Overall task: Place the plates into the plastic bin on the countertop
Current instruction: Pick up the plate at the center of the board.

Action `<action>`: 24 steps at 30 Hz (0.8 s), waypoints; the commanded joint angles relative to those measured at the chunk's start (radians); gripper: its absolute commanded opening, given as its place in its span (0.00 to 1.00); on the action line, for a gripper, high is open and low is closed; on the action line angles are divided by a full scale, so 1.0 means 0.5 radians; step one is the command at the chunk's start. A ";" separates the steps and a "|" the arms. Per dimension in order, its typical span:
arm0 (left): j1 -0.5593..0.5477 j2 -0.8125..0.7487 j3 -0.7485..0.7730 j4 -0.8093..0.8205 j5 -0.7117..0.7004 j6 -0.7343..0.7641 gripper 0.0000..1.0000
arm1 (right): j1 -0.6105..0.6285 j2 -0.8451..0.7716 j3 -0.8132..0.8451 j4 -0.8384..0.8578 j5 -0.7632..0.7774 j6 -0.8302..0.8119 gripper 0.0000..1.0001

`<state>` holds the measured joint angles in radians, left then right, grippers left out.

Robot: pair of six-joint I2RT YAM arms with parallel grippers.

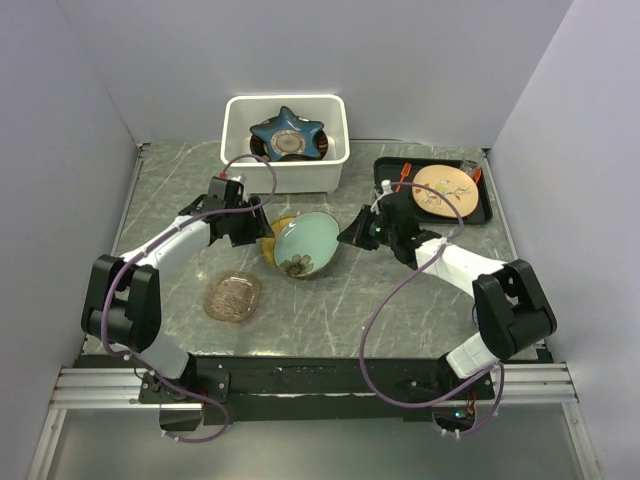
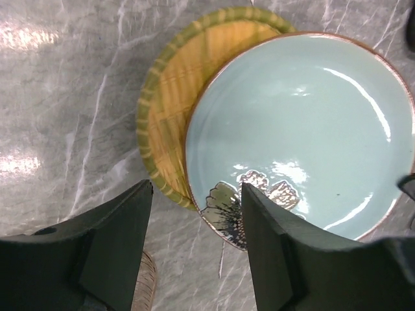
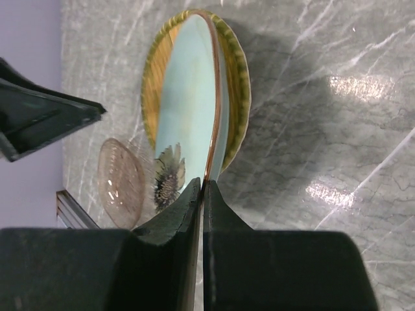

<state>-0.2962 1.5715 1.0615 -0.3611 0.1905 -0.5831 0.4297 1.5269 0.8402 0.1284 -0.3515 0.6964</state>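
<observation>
- A grey marbled countertop (image 1: 400, 300) fills the scene, boxed in by plain pale walls (image 1: 400, 60).
- The yellow round plate with a green striped rim (image 2: 172, 84) is largely covered. Only a crescent of it shows toward the upper left of the left wrist view.
- At top centre of the overhead view stands the white rectangular plastic bin (image 1: 285, 178). Inside it, a dark plate (image 1: 259, 148) shows only as slivers beneath the blue star-shaped plate (image 1: 288, 133), and its colour is hard to make out.
- The amber ribbed glass plate (image 1: 232, 296) lies alone on the counter, lower left of centre. In the left wrist view it is cut to a sliver at the bottom edge.
- The pale green glossy round plate (image 1: 305, 243) has a thin brown rim and a dark flower painted near one edge. It sits mid-counter over the yellow plate.
- From the right wrist the green plate is seen almost edge-on, tilted up off the yellow plate.
- The right gripper (image 3: 201, 191) has its fingers clenched on the green plate's rim, well away from the flower.
- The left gripper (image 2: 193, 194) is released, its fingers spread and grasping nothing.
- The edges of both stacked plates show in the gap between the left gripper's fingers. Whether the finger on the right of that view touches the green plate cannot be told.
- A flat black tray (image 1: 385, 170) carrying a tan round plate (image 1: 442, 190) sits at upper right, beside the bin.
</observation>
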 commanded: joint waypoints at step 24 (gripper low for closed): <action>-0.083 0.281 -0.043 0.259 0.125 -0.043 0.60 | -0.126 0.115 -0.263 0.357 -0.162 -0.015 0.03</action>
<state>-0.3355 1.6901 1.0206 -0.2527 0.2611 -0.5922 0.3786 1.5616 0.7189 0.2428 -0.3946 0.6975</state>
